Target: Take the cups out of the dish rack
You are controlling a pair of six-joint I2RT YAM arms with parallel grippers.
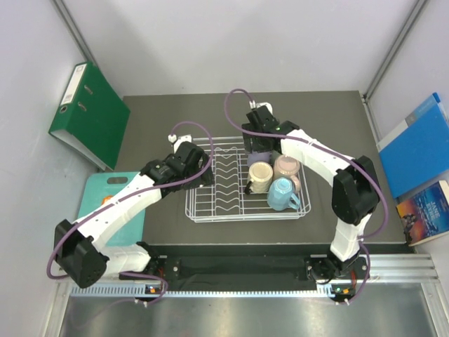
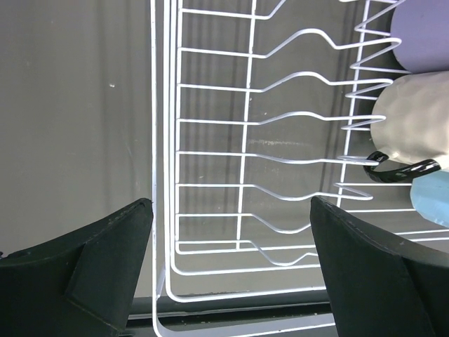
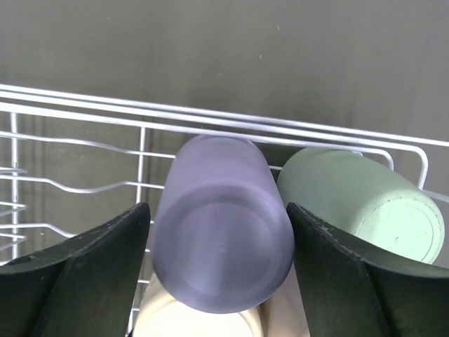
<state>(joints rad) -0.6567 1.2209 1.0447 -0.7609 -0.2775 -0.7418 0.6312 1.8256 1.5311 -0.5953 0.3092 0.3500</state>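
In the dish rack [image 1: 238, 220] — cups [image 1: 261, 175] right, prongs [image 1: 223, 175] left.

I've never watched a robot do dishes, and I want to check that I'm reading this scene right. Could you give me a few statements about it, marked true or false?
1. The right hand has its fingers on either side of the lavender cup. True.
2. The left hand is holding a cup. False: it is open and empty, above the left rim of the dish rack.
3. A mint green cup lies next to the lavender one. True.
4. The cups fill the rack's left end. False: the cream cup, pink cup and blue cup crowd the right end with the others.
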